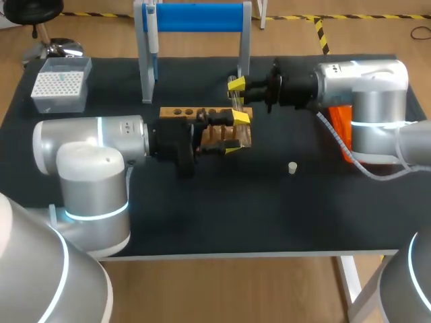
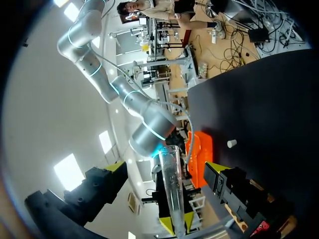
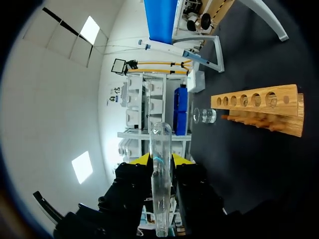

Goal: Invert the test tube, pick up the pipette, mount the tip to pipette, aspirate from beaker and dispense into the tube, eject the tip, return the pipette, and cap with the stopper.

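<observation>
A clear glass test tube (image 1: 237,102) stands over the right end of the wooden rack (image 1: 185,113), and my right gripper (image 1: 237,87) is shut on it. In the right wrist view the tube (image 3: 161,189) runs out between that gripper's (image 3: 162,160) yellow tips, rounded end away from the wrist. My left gripper (image 1: 236,132) is open at the same end of the rack. In its own view the tube (image 2: 172,184) stands between the spread fingers of the left gripper (image 2: 166,168), touching neither. The pipette (image 1: 153,33) hangs on the blue stand. The white stopper (image 1: 292,167) lies on the mat.
A tip box (image 1: 60,84) sits at the far left corner. The blue-topped stand (image 1: 195,17) is behind the rack. An orange object (image 1: 340,124) lies under my right arm. A small glass beaker (image 3: 205,115) stands beyond the rack (image 3: 259,107) in the right wrist view.
</observation>
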Robot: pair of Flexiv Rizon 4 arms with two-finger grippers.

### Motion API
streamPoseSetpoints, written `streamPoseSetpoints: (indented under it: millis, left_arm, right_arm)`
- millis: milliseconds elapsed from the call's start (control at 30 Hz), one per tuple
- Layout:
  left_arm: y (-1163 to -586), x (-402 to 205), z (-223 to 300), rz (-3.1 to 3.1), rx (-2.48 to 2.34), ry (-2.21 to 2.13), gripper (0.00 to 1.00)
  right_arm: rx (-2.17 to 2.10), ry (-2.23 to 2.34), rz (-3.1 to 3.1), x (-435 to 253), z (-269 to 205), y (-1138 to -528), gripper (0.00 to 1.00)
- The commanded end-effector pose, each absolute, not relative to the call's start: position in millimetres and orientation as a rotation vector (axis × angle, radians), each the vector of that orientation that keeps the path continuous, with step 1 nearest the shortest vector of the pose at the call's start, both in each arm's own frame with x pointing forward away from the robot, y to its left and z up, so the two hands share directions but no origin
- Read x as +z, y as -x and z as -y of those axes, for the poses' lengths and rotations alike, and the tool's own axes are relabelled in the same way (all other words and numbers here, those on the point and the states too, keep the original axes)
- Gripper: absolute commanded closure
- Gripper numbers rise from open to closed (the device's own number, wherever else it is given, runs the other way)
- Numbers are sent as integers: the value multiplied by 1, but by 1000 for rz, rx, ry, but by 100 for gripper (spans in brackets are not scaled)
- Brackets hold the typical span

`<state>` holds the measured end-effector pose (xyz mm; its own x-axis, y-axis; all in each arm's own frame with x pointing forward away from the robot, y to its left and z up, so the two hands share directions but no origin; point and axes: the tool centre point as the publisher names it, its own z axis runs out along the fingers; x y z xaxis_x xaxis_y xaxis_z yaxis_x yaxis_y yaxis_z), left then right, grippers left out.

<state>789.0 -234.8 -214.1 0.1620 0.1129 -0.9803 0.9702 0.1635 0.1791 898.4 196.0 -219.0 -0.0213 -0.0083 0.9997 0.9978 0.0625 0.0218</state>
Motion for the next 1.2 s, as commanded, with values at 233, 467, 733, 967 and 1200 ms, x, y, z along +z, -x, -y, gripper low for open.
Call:
streamPoseSetpoints:
  millis: [233,467,733,967,1200]
  left_arm:
    - [-805,-214,235,-1223,-918,-1236,0]
    - [-816,-210,239,-1215,-926,-1237,5]
    - [-815,-214,242,-1266,-990,-1228,29]
    - [-809,-213,241,-1306,-1056,-1214,22]
    - [-807,-210,241,-1304,-1069,-1217,25]
  right_arm:
    - [-1184,1162,1248,-217,-195,-895,100]
    - [-1184,1162,1248,-217,-195,-895,100]
    - [-1184,1162,1248,-217,-195,-895,100]
    - [-1184,1162,1248,-217,-195,-895,100]
    - [-1184,1162,1248,-217,-195,-895,100]
